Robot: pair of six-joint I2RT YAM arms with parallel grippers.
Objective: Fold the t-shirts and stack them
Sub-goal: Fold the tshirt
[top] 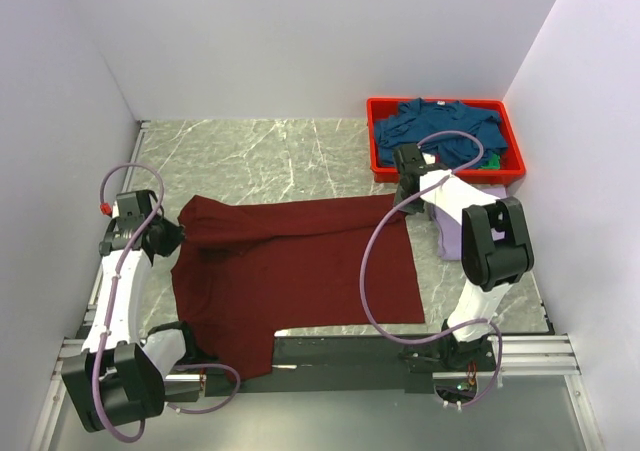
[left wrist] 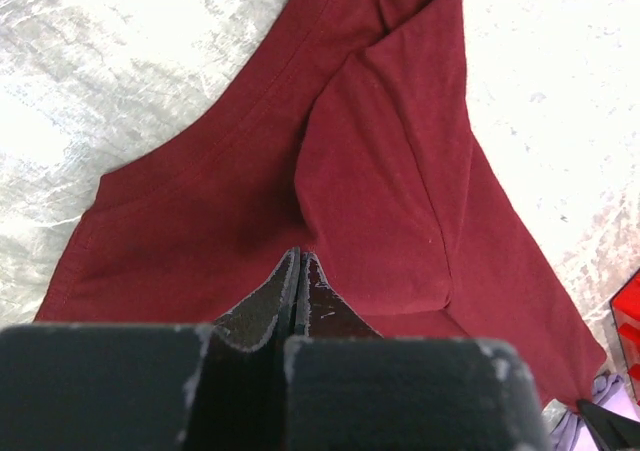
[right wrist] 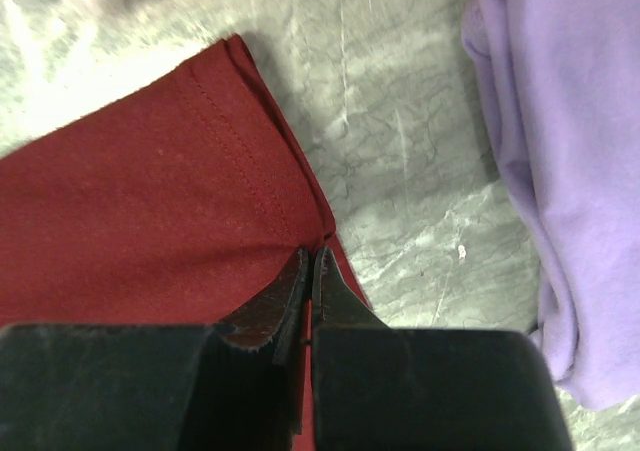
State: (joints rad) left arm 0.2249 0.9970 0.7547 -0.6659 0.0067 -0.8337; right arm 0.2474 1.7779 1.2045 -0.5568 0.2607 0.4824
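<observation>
While the maroon t-shirt (top: 300, 271) is lying spread across the middle of the marble counter (top: 260, 161), with its lower part reaching over the near edge, both arms are gripping it along its far side. The left gripper (top: 168, 233) is sitting close to the left edge of the counter, its jaws pressed together on the maroon cloth, which is rising into a soft ridge just ahead of the fingertips (left wrist: 265, 306) in the left wrist view. The right gripper (top: 408, 199) is holding the shirt's far right corner, jaws clamped on the stitched hem, whose edge is running out in front of the fingers (right wrist: 275, 301). Just to the right of that corner, the lavender t-shirt (top: 448, 243) is lying folded in a flat rectangle near the right edge of the counter, with bare marble showing between it and the maroon cloth. In the far right corner, the red bin (top: 375, 141) is holding the teal-blue t-shirts (top: 440, 131) in a loose pile.
</observation>
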